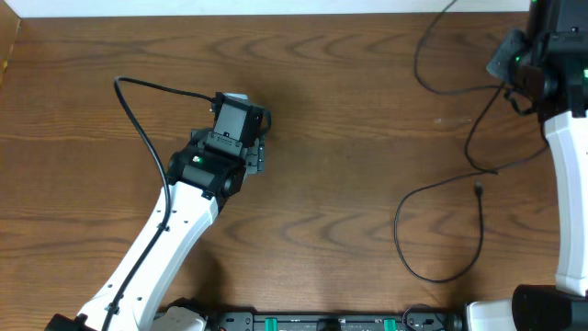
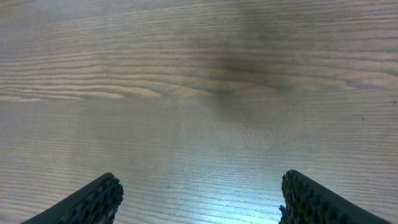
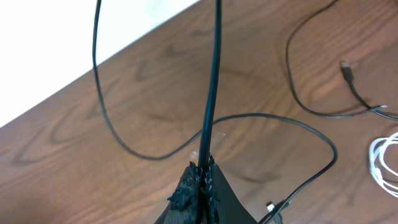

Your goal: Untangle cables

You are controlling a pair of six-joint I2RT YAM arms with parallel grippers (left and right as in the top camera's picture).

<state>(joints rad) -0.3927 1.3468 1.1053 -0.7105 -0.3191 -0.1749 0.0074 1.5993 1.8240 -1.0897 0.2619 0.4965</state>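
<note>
The black cable [image 1: 439, 276] runs from the table's far edge in loops down the right side and ends in a small plug [image 1: 479, 189]. My right gripper [image 3: 204, 169] is shut on this black cable [image 3: 211, 93] and holds it slack above the table; in the overhead view it [image 1: 505, 62] is at the far right. The plug [image 3: 346, 68] lies on the wood. The white cable [image 3: 380, 163] shows only at the right edge of the right wrist view. My left gripper [image 2: 199, 186] is open and empty over bare wood, left of centre [image 1: 241, 108].
The left arm's own thick black wire [image 1: 138, 119] arcs over the table at the left. The right arm's white link [image 1: 565, 184] stands along the right edge. A dark rail [image 1: 322, 322] runs along the front edge.
</note>
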